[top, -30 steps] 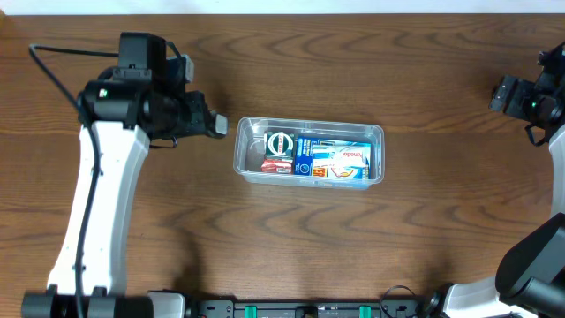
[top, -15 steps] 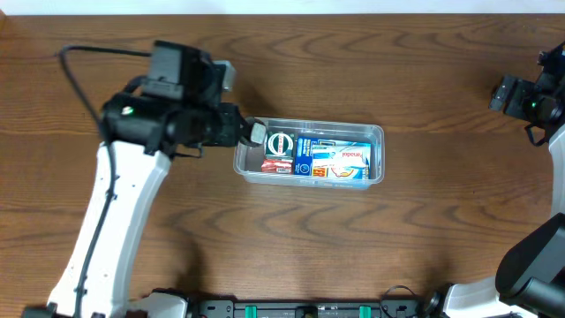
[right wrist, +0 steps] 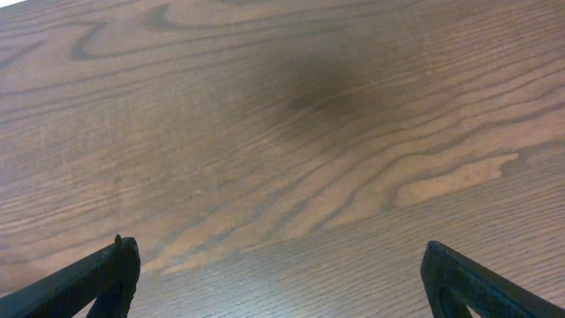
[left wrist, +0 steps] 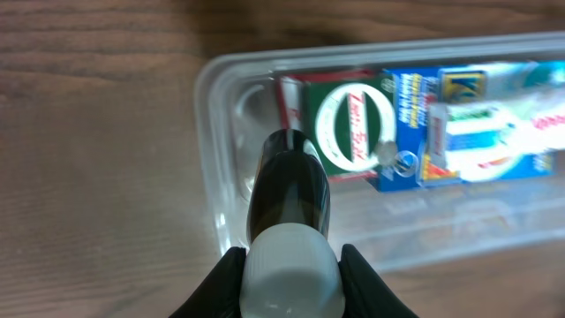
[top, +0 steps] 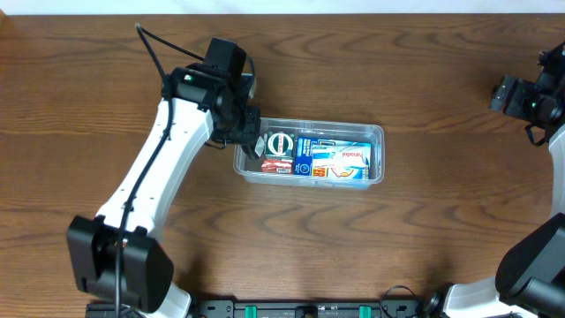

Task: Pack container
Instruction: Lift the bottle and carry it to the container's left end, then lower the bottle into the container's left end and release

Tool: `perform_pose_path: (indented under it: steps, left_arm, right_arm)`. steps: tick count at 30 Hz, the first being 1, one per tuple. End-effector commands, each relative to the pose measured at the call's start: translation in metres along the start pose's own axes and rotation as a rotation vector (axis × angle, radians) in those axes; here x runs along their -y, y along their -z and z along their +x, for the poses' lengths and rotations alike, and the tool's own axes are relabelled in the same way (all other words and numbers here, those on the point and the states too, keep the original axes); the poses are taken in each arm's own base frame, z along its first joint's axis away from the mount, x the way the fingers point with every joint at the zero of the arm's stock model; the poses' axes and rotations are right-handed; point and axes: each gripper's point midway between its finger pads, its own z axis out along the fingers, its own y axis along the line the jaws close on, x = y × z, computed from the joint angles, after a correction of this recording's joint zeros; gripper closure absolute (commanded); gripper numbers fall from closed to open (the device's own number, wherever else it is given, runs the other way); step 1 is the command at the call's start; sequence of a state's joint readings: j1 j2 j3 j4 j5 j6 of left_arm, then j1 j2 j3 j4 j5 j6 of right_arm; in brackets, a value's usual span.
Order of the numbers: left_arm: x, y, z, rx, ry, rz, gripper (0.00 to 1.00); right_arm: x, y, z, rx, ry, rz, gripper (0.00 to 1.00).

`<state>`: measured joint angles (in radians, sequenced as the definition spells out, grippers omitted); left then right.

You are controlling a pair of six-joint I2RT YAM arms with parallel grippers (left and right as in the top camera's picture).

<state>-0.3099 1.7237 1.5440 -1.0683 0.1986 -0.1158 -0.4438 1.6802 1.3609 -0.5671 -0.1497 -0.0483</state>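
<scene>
1. Since a second ago the left arm has swung in from the left side of the surface. The left fingers [top: 252, 140] [left wrist: 291, 281] now hang over the left end of the container [top: 381, 155] [left wrist: 207, 113].
2. The container, its contents and the right arm have not moved.
3. The left fingers are clamped on the white cap of a small dark bottle [left wrist: 288, 187]. The bottle points down into the container's left end. Whether it touches the bottom cannot be told.
4. The right fingers [top: 503, 92] [right wrist: 275, 258] are spread wide apart with nothing between them, over bare wood near the far right corner.
5. The container is a clear, glossy plastic tub, rectangular with rounded corners and a rim, lying lengthwise near the middle of the surface.
6. Inside it lie a packet with a green-and-white round label [top: 281, 144] [left wrist: 350, 132], a red packet [top: 275, 164] just beside that one, and a blue-and-white box [top: 341, 159] [left wrist: 481, 124] filling the right part.
7. The surface [top: 397, 238] is dark brown wood with a bold wavy grain and a dull sheen.
8. A pale strip [top: 282, 6] runs beyond its far edge.
</scene>
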Motion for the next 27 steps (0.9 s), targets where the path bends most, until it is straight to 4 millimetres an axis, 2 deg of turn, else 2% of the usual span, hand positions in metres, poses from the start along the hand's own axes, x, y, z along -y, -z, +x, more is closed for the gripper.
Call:
perform_pose_path:
  steps: [1,8,14,27]
  left_arm:
    - [-0.004,-0.003,-0.009,0.018,0.013,-0.032,0.77]
    - [-0.005,-0.013,-0.014,0.017,0.013,-0.034,0.77]
    - [-0.013,-0.021,-0.014,0.003,0.015,-0.085,0.77]
    - [-0.007,-0.031,-0.016,0.013,-0.004,-0.078,0.77]
  right_arm:
    - [-0.002,-0.001,0.000,-0.002,0.014,-0.009,0.01]
    - [-0.002,-0.001,0.000,-0.002,0.014,-0.009,0.01]
    - [-0.002,-0.001,0.000,-0.002,0.014,-0.009,0.01]
    - [-0.002,-0.001,0.000,-0.002,0.014,-0.009,0.01]
